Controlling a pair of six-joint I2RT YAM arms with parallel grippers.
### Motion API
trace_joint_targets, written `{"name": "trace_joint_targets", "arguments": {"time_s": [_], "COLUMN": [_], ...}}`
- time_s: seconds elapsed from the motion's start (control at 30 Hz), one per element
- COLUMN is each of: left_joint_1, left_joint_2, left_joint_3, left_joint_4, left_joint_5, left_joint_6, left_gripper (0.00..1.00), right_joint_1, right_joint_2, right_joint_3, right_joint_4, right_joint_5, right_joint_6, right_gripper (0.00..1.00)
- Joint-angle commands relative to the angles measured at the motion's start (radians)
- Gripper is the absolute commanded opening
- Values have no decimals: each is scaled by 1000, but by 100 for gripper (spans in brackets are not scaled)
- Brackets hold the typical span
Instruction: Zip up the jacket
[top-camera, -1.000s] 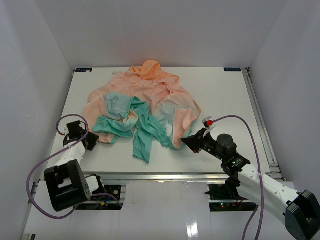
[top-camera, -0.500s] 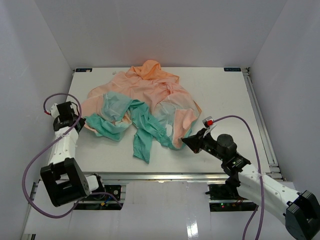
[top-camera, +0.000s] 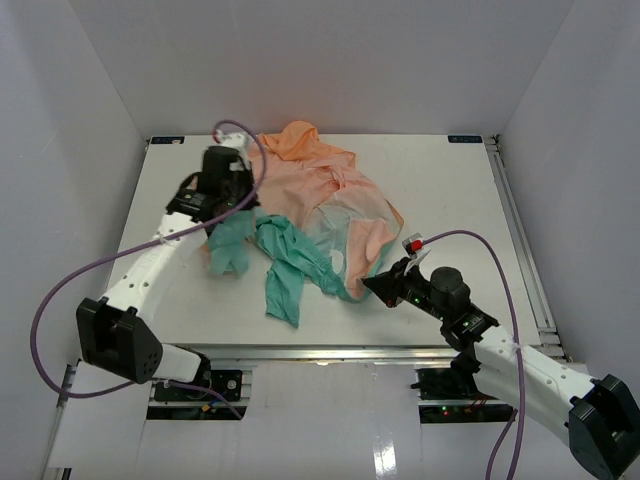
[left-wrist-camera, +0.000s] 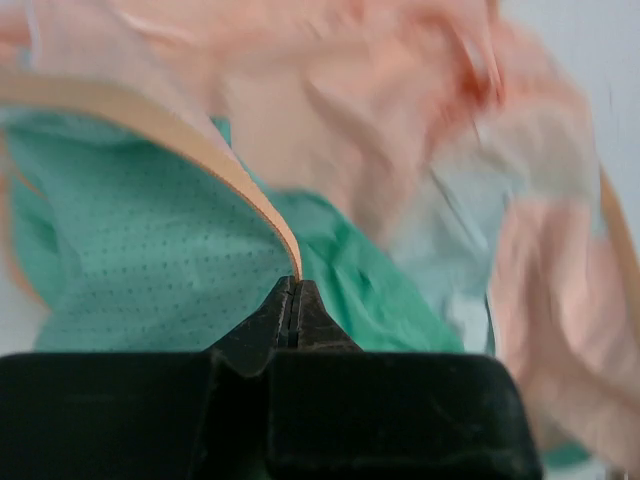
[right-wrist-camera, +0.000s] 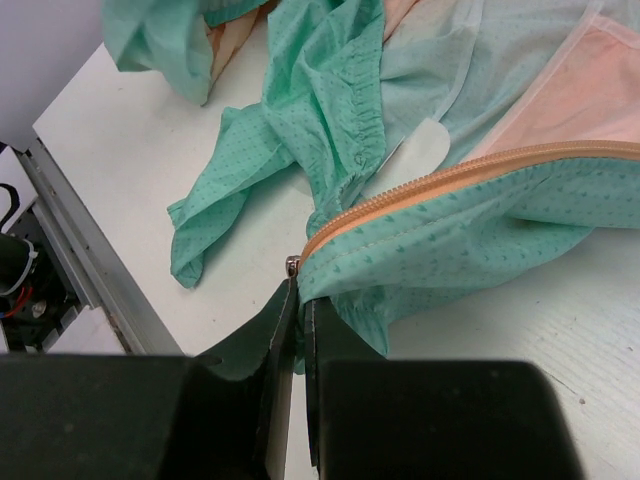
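The jacket (top-camera: 320, 185) lies crumpled mid-table, peach at the far end and teal toward me. My left gripper (top-camera: 236, 200) hangs over the jacket's left side, raised off the table. In the left wrist view this gripper (left-wrist-camera: 290, 285) is shut on the orange zipper tape (left-wrist-camera: 200, 150), with teal fabric (top-camera: 228, 250) drooping below. My right gripper (top-camera: 369, 283) sits at the jacket's near right corner. In the right wrist view it (right-wrist-camera: 300, 290) is shut on the teal hem (right-wrist-camera: 450, 240) beside the metal zipper end (right-wrist-camera: 293, 264), and the orange zipper (right-wrist-camera: 470, 172) runs off to the right.
White walls close in the white table (top-camera: 450, 190) on the left, back and right. A metal rail (top-camera: 520, 240) runs along the right edge. The purple cable (top-camera: 60, 300) loops out past the left edge. A teal sleeve (top-camera: 285, 290) trails toward the near edge.
My left gripper shut on the jacket's left edge, then swung up and right over the garment, lifting that fabric with it. The right gripper has held still.
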Motion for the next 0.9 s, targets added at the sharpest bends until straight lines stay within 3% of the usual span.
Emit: {"name": "trace_joint_targets", "arguments": {"time_s": [0.0, 0.13, 0.17, 0.3, 0.4, 0.57, 0.73, 0.87], "left_joint_1": [-245, -389, -408, -443, -443, -442, -397, -245], "left_joint_2": [10, -2, -5, -25, -83, -97, -34, -18], "left_joint_3": [-135, -296, -327, -389, -377, -265, -167, -241], "left_joint_4": [-55, 73, 103, 188, 184, 29, -241, -258], "left_joint_5": [-34, 19, 59, 228, 232, 61, 17, 218], "left_joint_6": [2, -57, -61, -42, -20, -28, 33, 149], "left_gripper": [0, 0, 4, 43, 60, 61, 62, 61], "right_joint_1": [-1, 0, 0, -1, -1, 0, -1, -1], "right_joint_2": [24, 64, 74, 106, 122, 100, 31, 18], "right_joint_3": [31, 40, 42, 53, 60, 61, 49, 66], "right_joint_4": [38, 34, 33, 26, 11, -30, -46, -52], "right_joint_5": [14, 35, 40, 67, 76, 102, 94, 69], "right_joint_6": [12, 11, 11, 8, 8, 8, 14, 12], "right_gripper": [8, 8, 8, 8, 8, 8, 8, 8]}}
